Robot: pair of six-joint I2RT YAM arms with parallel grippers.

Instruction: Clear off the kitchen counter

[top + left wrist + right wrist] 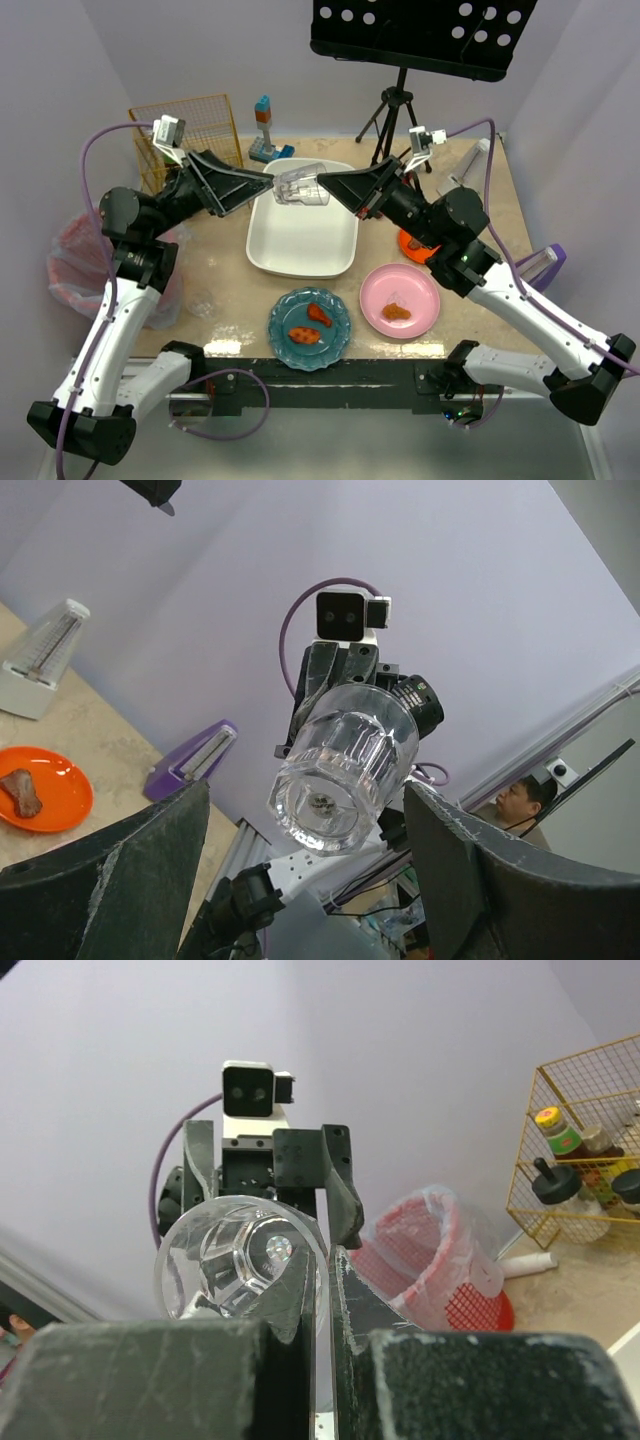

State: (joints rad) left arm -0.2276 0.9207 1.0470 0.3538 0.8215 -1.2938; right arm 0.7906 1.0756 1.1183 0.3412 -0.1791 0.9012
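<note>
Top external shows you the mottled beige counter [220, 290]; upper centre, your right gripper [324, 188] pinches a clear glass [298, 186], left gripper [268, 188] gaping.

kitchen counter [225, 270]: mottled beige | tub [300, 245]: white | glass [298, 186]: clear

Overall light: bright, even and diffuse, from overhead in all three views.
Shadows: soft and faint on the kitchen counter [210, 290], deepest beneath the arms.
Glare: small highlights on the clear glass [340, 770]; pale sheen along the counter's near edge.
Focus: top view sharp; wrist-view backgrounds slightly soft.
Distortion: mild wide-angle stretch at wrist-view edges.
</note>
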